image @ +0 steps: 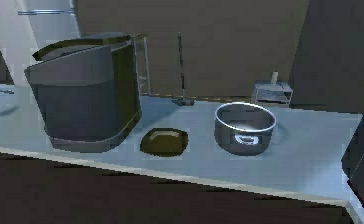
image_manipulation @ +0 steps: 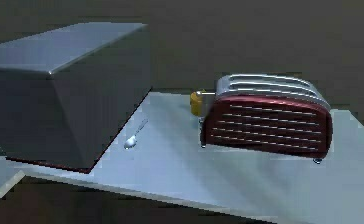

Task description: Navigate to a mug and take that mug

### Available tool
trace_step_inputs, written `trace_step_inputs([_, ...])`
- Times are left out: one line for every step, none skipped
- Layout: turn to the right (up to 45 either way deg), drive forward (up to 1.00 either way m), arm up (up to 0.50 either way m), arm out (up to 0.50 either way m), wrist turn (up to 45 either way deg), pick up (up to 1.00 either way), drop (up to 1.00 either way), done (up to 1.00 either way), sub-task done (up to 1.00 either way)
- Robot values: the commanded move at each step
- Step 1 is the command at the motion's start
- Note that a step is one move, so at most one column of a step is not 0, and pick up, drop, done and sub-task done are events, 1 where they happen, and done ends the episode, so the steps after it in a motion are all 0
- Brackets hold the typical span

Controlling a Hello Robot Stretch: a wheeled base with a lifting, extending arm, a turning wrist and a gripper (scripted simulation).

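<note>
In the forward view, a pale, smooth table [image: 290, 165] carried a big dark boxy appliance [image: 85, 95] with rounded corners toward its left end; just beside it, near the front edge, lay a shallow olive dish [image: 165, 143]; right of that stood a round metal pot [image: 245, 127], shiny and thin-walled; a thin upright rod [image: 180, 65] on a small base rose near the back edge. None of these had a mug's shape.

In the arm side view, a plain grey box [image_manipulation: 70, 90] with flat matt faces filled the table's [image_manipulation: 190, 175] left end; a small silvery spoon [image_manipulation: 136, 135] lay just beside it; a red ribbed toaster [image_manipulation: 265, 122] with a bright metal top stood toward the right end. Touching or just behind the toaster's far left corner sat a small yellow-brown thing [image_manipulation: 198, 100], rounded and glossy; it was probably the mug, though half hidden.

The state of the jaws could not be told.

The likely trouble: a reach into that narrow gap might shove the toaster or flick the spoon off; a glossy, rounded wall could slip; the pot might be mistaken for the mug.
</note>
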Motion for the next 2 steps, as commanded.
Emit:
trace_step_inputs([0.0,0.00,0.38,0.00,0.0,0.00,0.00,0.00,0.00])
trace_step_inputs([0.0,0.00,0.00,0.50,0.0,0.00,0.00,0.00,0.00])
